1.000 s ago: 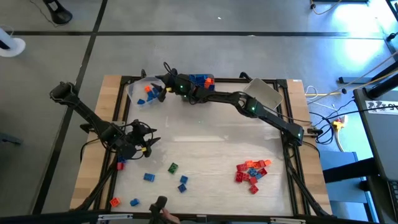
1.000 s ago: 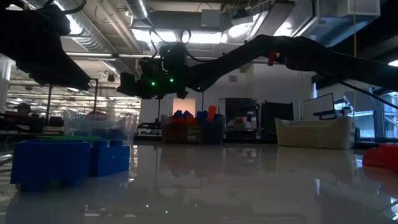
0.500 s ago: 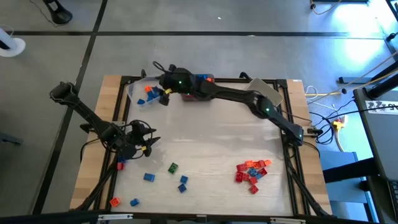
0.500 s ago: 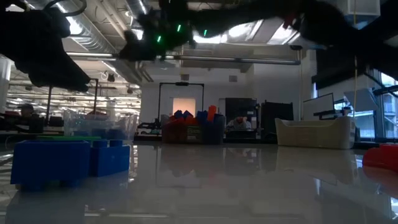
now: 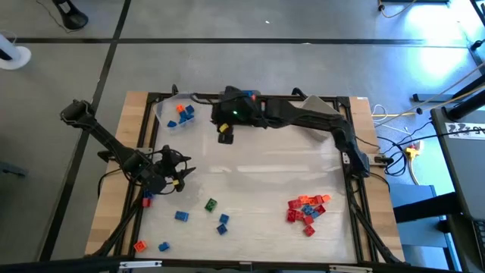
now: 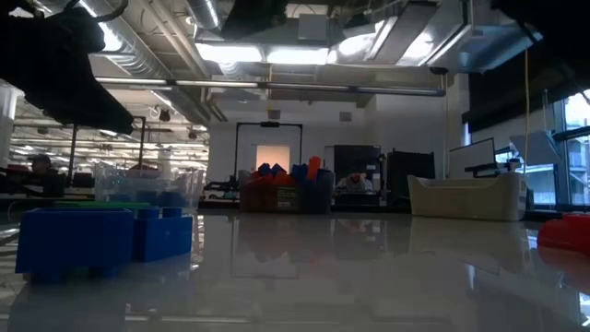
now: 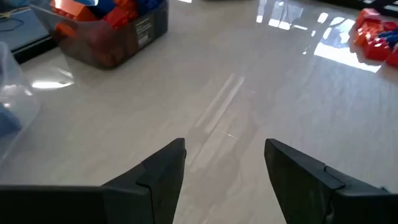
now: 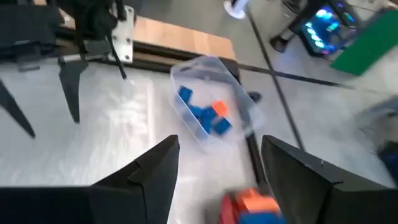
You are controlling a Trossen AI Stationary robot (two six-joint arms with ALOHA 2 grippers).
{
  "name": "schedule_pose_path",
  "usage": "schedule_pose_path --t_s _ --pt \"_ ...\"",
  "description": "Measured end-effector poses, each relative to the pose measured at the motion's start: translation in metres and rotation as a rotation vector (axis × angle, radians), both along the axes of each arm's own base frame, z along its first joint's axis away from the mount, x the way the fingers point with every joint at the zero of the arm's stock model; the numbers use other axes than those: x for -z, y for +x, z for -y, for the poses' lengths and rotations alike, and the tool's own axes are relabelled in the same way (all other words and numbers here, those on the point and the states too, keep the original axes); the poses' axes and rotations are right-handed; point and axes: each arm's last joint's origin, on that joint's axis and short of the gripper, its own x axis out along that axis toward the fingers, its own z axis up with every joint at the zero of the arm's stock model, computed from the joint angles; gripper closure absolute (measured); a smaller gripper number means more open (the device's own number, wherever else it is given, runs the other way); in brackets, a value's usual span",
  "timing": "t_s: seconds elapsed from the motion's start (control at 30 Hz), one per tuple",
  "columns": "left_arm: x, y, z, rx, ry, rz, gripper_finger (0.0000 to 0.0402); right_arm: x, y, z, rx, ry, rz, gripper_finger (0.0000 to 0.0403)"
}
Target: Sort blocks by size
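Both pincers, left (image 7: 224, 168) and right (image 8: 217, 168), gape empty.

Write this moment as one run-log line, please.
left gripper: open, empty, low over table | right gripper: open, empty, near clear plastic bin | red toy bricks: unsorted

I see my red blocks (image 5: 305, 210) heaped on the pale, glossy table (image 5: 265, 174), blue ones (image 5: 182, 216) scattered, one green (image 5: 211, 204), and blue and orange pieces in the clear bin (image 8: 211, 112).
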Motion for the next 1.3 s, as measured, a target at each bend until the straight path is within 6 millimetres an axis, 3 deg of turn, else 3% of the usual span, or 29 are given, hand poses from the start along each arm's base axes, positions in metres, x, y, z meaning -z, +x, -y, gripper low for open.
schedule_pose_path --t_s 0.1,0.4,0.57,0.7,1.03,1.3 --pt "-0.003 0.003 0.002 0.028 0.011 0.024 0.0194 -0.012 -0.017 -0.014 0.039 -0.026 -0.055 0.0173" --pt "-0.016 0.014 0.013 0.181 -0.029 0.104 0.0194 -0.01 -0.054 -0.055 0.128 -0.066 -0.278 0.0173" --pt "-0.024 0.026 0.023 0.224 -0.009 0.082 0.0194 0.002 -0.073 -0.082 0.138 -0.121 -0.339 0.0173" --pt "-0.033 0.042 0.036 0.27 0.027 0.04 0.0194 0.006 -0.102 -0.099 0.149 -0.119 -0.299 0.0173" --pt "-0.055 0.088 0.075 0.416 0.047 -0.055 0.0194 0.064 -0.185 -0.13 0.091 0.002 -0.058 0.0173" --pt "-0.064 0.117 0.093 0.466 0.018 -0.114 0.0194 0.122 -0.219 -0.165 -0.03 0.151 0.145 0.0173"
